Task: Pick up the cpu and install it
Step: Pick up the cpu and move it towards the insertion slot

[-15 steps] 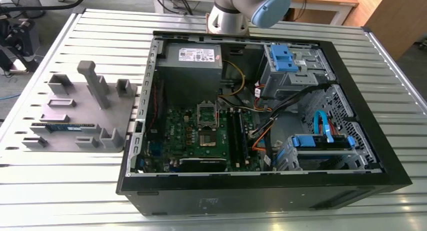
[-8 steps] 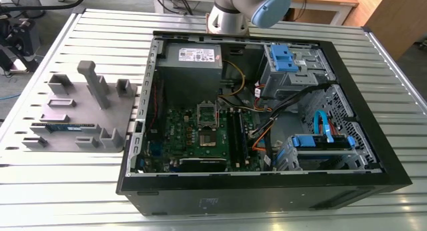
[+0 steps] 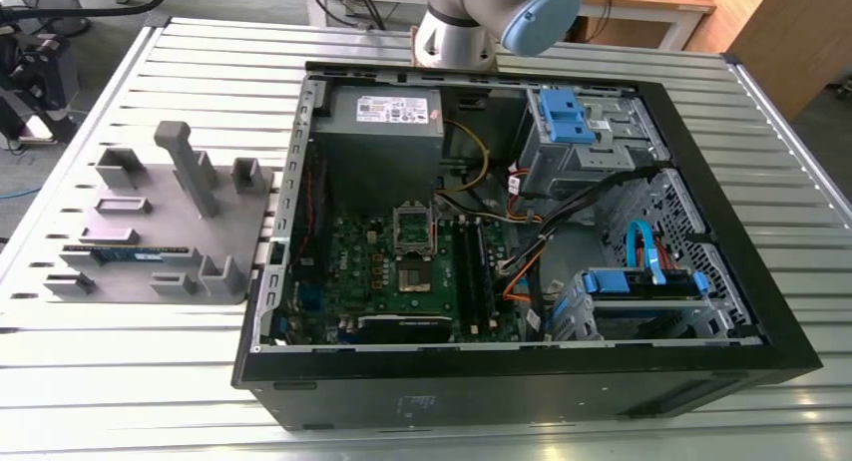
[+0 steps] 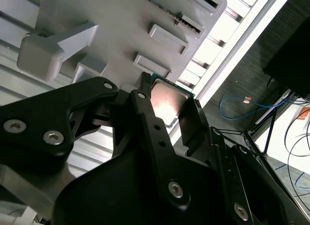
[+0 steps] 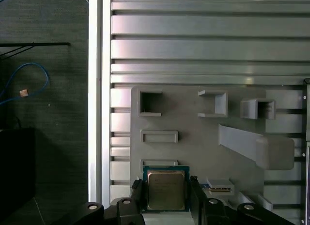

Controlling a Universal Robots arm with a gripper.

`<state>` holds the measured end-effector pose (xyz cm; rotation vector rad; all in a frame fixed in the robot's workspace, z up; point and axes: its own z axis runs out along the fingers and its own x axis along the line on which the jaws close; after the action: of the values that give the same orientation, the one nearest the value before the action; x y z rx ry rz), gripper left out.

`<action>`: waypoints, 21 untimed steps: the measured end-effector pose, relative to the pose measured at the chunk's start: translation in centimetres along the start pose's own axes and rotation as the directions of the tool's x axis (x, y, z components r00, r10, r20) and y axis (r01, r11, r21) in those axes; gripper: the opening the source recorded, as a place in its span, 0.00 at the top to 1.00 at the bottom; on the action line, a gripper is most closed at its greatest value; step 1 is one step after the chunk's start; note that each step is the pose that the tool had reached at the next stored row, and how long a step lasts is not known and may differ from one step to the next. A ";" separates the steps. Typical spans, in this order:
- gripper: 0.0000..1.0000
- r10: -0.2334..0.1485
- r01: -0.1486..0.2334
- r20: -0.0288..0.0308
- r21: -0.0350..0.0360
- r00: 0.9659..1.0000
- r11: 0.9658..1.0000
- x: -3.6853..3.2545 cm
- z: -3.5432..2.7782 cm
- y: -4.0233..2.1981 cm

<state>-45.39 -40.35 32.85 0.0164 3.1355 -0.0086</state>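
Over the fixture plate [image 5: 193, 155], the gripper [image 5: 166, 185] points down, apparently clamped on the cpu [image 5: 166, 192].

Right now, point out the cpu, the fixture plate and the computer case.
the cpu [image 5: 166, 190]: first wrist view, middle of its shiny metal top.
the fixture plate [image 5: 193, 147]: first wrist view, bare grey face between its blocks.
the computer case [image 3: 533, 386]: exterior view, its black outer side wall.

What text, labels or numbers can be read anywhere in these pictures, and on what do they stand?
No text can be read out.
White label on the power supply inside the computer case: print too small to read.
Metal top of the cpu: faint marks, not legible in either wrist view.
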 end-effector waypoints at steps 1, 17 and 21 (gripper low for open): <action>0.53 0.000 0.000 0.000 0.000 1.000 1.000 0.00 -0.22 0.00; 0.53 0.000 0.000 -0.001 0.000 1.000 1.000 -0.17 -2.38 -0.02; 0.53 0.000 0.000 -0.001 0.000 1.000 1.000 -0.66 -2.37 -0.01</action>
<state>-44.75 -40.35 35.23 0.0164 3.1362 -0.0087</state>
